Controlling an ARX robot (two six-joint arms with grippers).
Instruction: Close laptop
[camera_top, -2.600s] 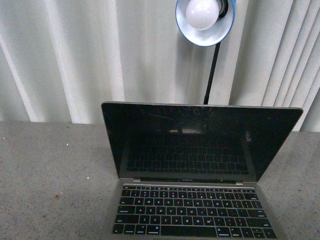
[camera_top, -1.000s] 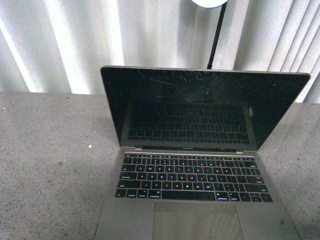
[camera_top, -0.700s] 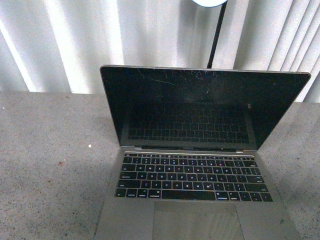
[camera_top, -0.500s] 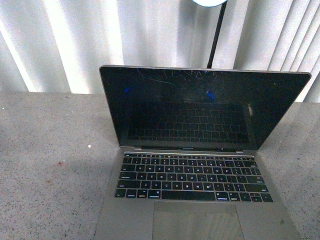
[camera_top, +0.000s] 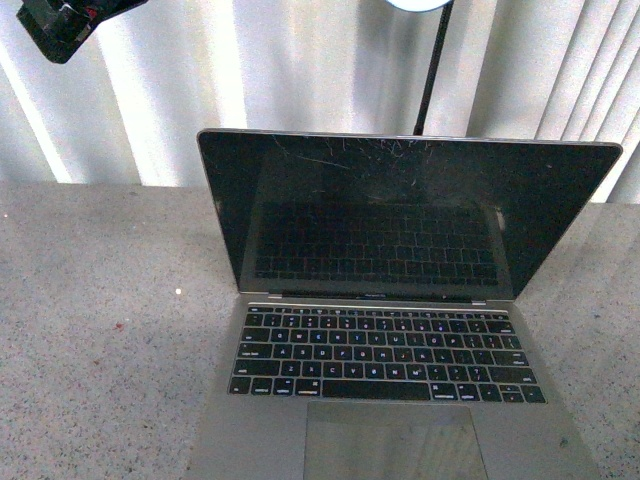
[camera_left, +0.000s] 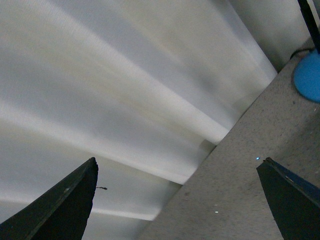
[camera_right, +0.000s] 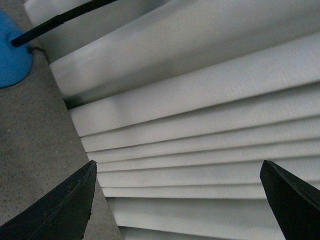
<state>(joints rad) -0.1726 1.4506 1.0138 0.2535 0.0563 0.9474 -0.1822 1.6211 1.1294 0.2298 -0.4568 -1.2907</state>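
The laptop (camera_top: 385, 330) stands open on the grey table, facing me in the front view. It is silver-grey with black keys (camera_top: 385, 355), a large trackpad (camera_top: 395, 440) and a scratched dark screen (camera_top: 400, 210) that is upright and leaning slightly forward. A black part of my left arm (camera_top: 60, 25) shows high at the top left, far above the laptop. My left gripper (camera_left: 177, 200) is open and empty, facing the white wall and the table. My right gripper (camera_right: 175, 200) is open and empty, facing the white folds. Neither wrist view shows the laptop.
A lamp on a black pole (camera_top: 432, 70) stands behind the laptop; its blue base shows in the left wrist view (camera_left: 307, 75) and the right wrist view (camera_right: 12, 50). White pleated panels (camera_top: 150, 90) close off the back. The grey table (camera_top: 100, 330) extends to both sides.
A black part of my left arm has come into the front view at the top left. The laptop stays open as before.
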